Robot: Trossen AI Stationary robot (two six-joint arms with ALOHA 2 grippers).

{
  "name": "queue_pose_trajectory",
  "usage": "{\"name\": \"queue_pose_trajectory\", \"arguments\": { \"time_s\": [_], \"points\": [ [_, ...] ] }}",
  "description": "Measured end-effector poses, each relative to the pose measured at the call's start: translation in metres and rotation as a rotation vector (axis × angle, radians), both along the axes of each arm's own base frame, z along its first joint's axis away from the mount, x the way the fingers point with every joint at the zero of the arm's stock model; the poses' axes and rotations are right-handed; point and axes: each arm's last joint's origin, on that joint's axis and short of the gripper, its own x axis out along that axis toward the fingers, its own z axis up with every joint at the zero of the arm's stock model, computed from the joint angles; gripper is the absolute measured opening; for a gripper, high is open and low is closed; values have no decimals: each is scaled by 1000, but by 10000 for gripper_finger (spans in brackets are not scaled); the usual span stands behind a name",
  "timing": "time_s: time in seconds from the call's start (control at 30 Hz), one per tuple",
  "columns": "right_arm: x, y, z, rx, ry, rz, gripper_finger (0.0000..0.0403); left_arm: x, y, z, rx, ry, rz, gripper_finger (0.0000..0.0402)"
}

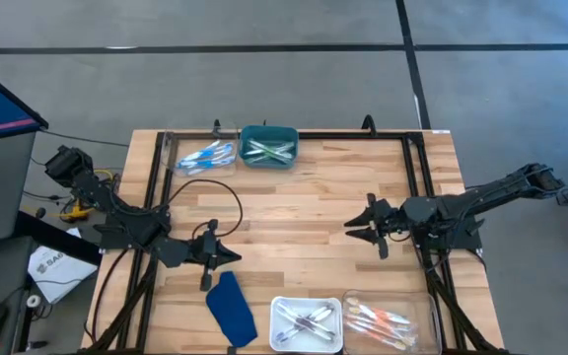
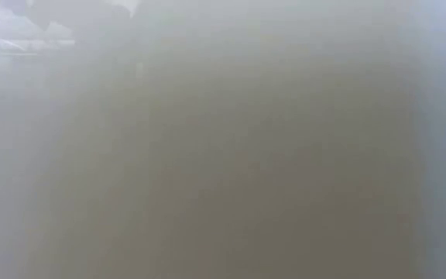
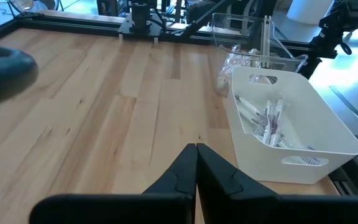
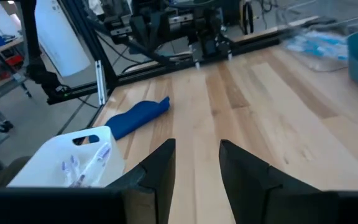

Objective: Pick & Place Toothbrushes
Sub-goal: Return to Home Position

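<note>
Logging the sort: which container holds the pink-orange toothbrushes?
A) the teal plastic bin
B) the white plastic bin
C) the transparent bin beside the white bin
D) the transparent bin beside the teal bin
C: in the high view the pink-orange toothbrushes lie in the transparent bin right next to the white plastic bin, while the teal plastic bin holds green toothbrushes.

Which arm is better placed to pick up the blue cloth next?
Probably left. The left gripper, shut, sits beside the blue cloth; the right gripper, open, is farther across the table.
</note>
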Motion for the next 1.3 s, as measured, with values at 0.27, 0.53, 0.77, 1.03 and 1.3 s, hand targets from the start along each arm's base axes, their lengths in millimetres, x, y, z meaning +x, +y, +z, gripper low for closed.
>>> {"name": "queue_pose_trajectory", "arguments": {
  "time_s": [0.27,0.53,0.77,1.03,1.3],
  "points": [
    [-12,-10,-10,-29,-34,-37,118,0,0,0,0,1,-2,0],
    [-21,-18,-12,-74,-86,-72,118,0,0,0,1,2,-2,0],
    [-33,-22,-16,-84,-154,-89,118,0,0,0,2,1,2,0],
    [-45,-24,-28,-75,-223,-88,118,0,0,0,5,1,0,0],
    [-53,-25,-28,-86,-243,-87,118,-2,2,-6,20,10,-3,0]
  ]
}}
